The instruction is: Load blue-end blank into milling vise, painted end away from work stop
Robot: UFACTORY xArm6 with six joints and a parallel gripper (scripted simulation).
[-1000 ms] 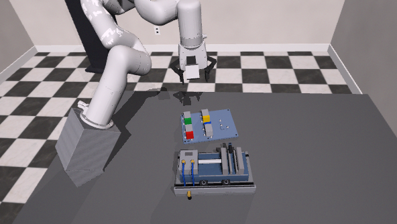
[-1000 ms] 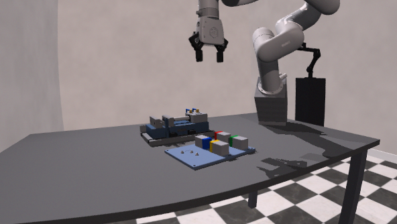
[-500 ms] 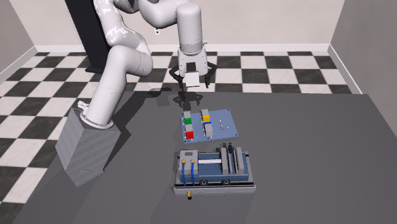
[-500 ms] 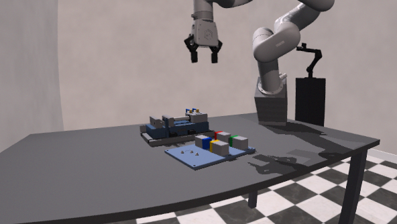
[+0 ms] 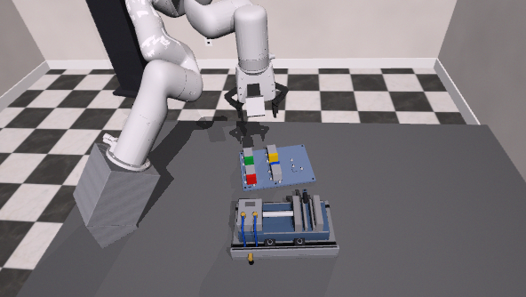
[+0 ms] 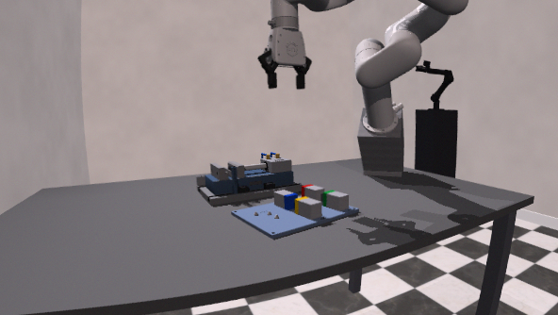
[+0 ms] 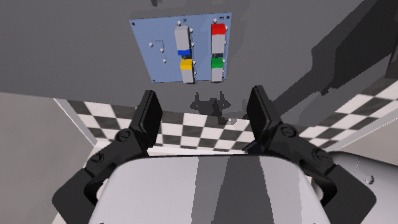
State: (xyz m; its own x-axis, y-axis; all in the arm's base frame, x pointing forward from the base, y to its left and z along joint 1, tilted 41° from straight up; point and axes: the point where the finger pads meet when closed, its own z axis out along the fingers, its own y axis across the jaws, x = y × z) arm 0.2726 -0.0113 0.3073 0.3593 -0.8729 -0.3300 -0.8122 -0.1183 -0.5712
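Blue-ended blank (image 7: pixel 183 43) bears no legible marking.

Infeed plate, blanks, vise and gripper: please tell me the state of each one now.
Gripper: open, empty, high above the table.
Blue-end blank: lying on the infeed plate.
Yellow-end blank: on the plate.
Green-end blank: on the plate.
Red-end blank: on the plate.
Vise: no blank between its jaws.

Plain beige walls (image 5: pixel 355 27) with a white skirting board (image 5: pixel 355 62) enclose a floor of black and white checkered tiles (image 5: pixel 373 95). A dark grey table top (image 6: pixel 118 236) stands on dark legs (image 6: pixel 499 264). A tall black cabinet (image 6: pixel 435 141) stands behind the table.
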